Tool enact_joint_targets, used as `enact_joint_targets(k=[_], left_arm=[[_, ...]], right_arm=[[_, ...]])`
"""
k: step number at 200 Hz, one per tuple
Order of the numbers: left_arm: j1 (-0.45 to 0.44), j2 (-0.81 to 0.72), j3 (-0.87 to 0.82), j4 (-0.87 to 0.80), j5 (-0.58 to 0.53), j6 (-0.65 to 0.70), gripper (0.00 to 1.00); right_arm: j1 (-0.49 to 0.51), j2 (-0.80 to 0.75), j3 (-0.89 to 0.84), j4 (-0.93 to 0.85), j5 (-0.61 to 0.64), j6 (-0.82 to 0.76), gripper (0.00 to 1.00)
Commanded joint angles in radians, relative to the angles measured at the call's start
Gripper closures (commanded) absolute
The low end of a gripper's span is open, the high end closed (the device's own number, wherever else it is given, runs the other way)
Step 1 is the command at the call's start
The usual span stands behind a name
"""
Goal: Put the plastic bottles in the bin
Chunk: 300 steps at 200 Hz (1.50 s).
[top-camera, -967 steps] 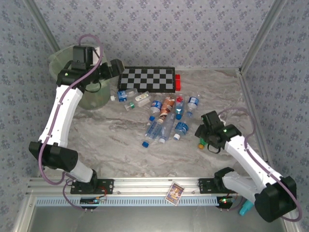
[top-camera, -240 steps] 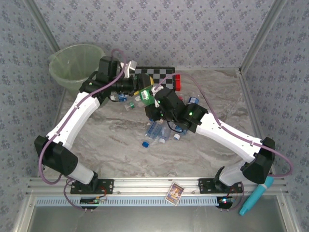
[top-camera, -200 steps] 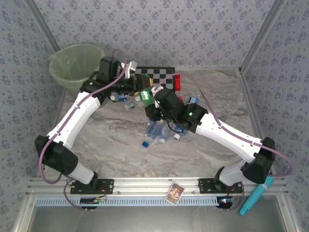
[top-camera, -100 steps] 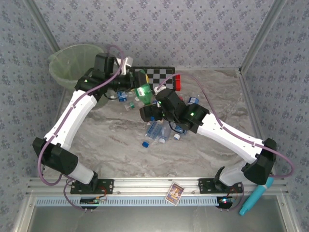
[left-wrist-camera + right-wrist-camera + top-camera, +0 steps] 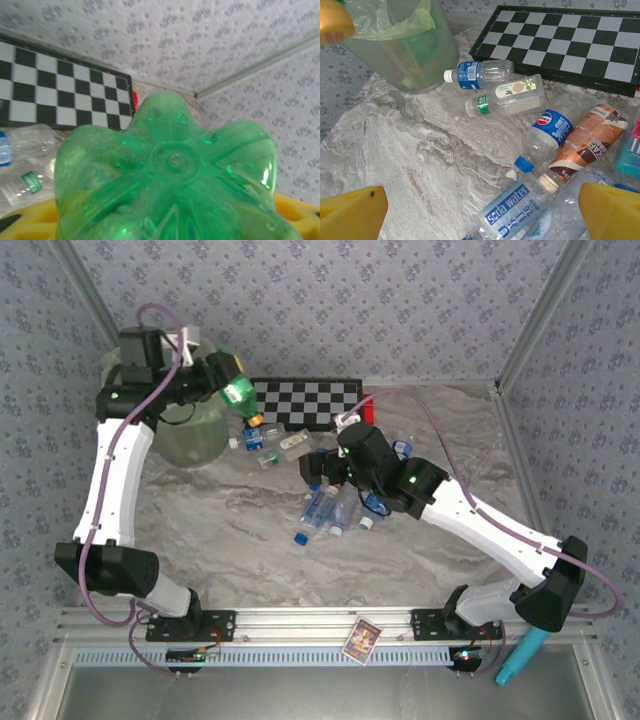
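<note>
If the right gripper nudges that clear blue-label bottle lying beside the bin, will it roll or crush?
It will likely roll: the blue-label bottle lies on its side on the smooth marbled table. It is probably light, since it looks empty and see-through. Its thin clear walls may dent under a firm pinch.

1. Everything is carried by a grey-white marbled table (image 5: 220,540).
2. The bin (image 5: 188,445) is stood upright at the table's far left corner.
3. A checkerboard (image 5: 305,403) is laid flat along the far edge, and a red block (image 5: 368,410) is seen at its right end.
4. The plastic bottles (image 5: 338,502) are strewn on their sides in a loose cluster, spread from just beside the bin to the table's middle.
</note>
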Motion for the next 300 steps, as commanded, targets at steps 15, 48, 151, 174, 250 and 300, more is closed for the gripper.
enact_joint_targets(k=[15,48,151,174,250,300], left_arm=[[0.145,-0.046,0.041,0.012,0.008,-0.039,0.44],[0.239,-0.042,0.081,-0.003,-0.067,-0.051,0.44],[0.268,-0.024,0.166,-0.011,-0.555,0.241,0.44],[0.265,-0.017,0.137,0.028,-0.586,0.294,0.44],[0.223,0.056,0.046,0.113,-0.620,0.417,0.41],[0.212,0.084,0.049,0.091,-0.581,0.405,0.16]], right_arm=[[-0.022,-0.029,-0.029,0.047,-0.022,-0.005,0.00],[-0.055,-0.041,-0.047,0.059,-0.064,-0.015,0.00],[-0.179,-0.090,-0.107,0.086,-0.170,-0.026,0.00],[-0.188,-0.092,-0.112,0.086,-0.172,-0.026,0.01],[-0.194,-0.085,-0.100,0.080,-0.177,-0.030,0.00],[-0.193,-0.097,-0.105,0.062,-0.164,-0.028,0.00]])
